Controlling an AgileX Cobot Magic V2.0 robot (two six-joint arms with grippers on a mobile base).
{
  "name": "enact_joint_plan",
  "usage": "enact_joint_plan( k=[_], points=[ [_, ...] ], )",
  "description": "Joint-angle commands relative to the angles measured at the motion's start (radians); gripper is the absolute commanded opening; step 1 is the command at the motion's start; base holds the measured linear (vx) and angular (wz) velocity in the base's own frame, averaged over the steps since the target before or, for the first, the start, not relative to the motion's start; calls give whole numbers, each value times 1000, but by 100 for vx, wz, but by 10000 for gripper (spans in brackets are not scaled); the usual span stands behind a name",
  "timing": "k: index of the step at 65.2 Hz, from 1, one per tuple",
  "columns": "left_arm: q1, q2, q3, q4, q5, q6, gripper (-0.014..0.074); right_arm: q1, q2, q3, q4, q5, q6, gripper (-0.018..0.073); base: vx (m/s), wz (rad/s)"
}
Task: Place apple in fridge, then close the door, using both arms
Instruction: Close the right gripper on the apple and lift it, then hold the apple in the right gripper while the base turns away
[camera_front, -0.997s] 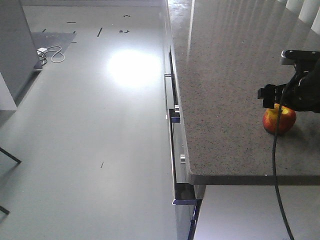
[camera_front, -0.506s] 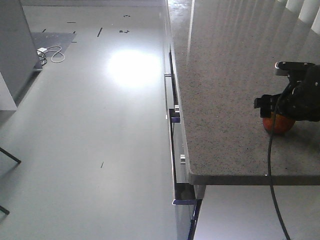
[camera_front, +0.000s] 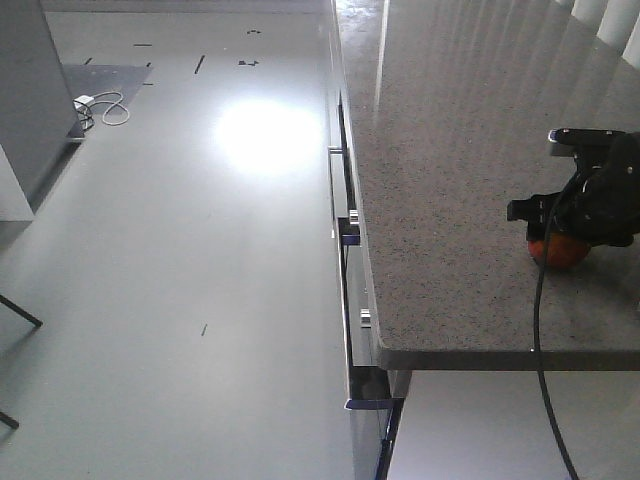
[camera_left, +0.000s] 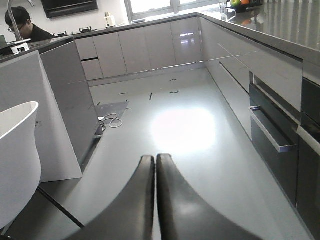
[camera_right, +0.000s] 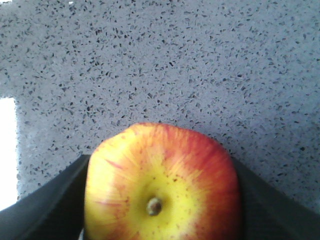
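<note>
Apple: the apple sits on the speckled grey desk, near its front edge and towards the right end. It rests stem end up towards the wrist camera. The skin is yellow around the stalk and red towards the right flank.

Right fingers: the right gripper hangs directly over the fruit. One of its fingers stands on either side of the apple, and both seem to meet the skin. I cannot tell from here whether they are actually pressing or only flanking it.

Left fingers: the left gripper is held out over the floor, well apart from the desk. Its two fingers are closed flat against each other with nothing between them.

Fridge: I can't pick it out for certain in any of these views.

Step in hand: taking hold of the apple, I'd judge. It looks to be resting on the desk, not yet lifted.

How it will handle: light for this arm, firm, and round enough to roll if nudged. The glossy skin could let it slide or twist out of a shallow pinch, and a hard squeeze would likely bruise it.

Where to hold: across the widest part, with the fingers low on opposite flanks as they stand now, rather than up near the stalk.

Risk: it sits close to the desk edge, so a slip could send it to the floor.
</note>
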Motion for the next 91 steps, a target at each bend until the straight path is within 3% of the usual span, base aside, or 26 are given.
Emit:
enact_joint_plan(
  k=[1,25,51,91],
  points=[
    [-4,-14,-17,-1,-78,-7,-6,-7,-47,-33,-17,-33,-5,368,0,0],
    [-4,-14,-17,-1,-78,-7,-6,-4,-291,-33,-3,-52,-9,223,0,0],
    [-4,-14,-17,-1,-78,-7,-6,-4,-604,-33,26,-51,-9,221,0,0],
    [-4,-14,-17,-1,-78,-7,-6,-4,-642,-30,26,-49,-9,221,0,0]
  ],
)
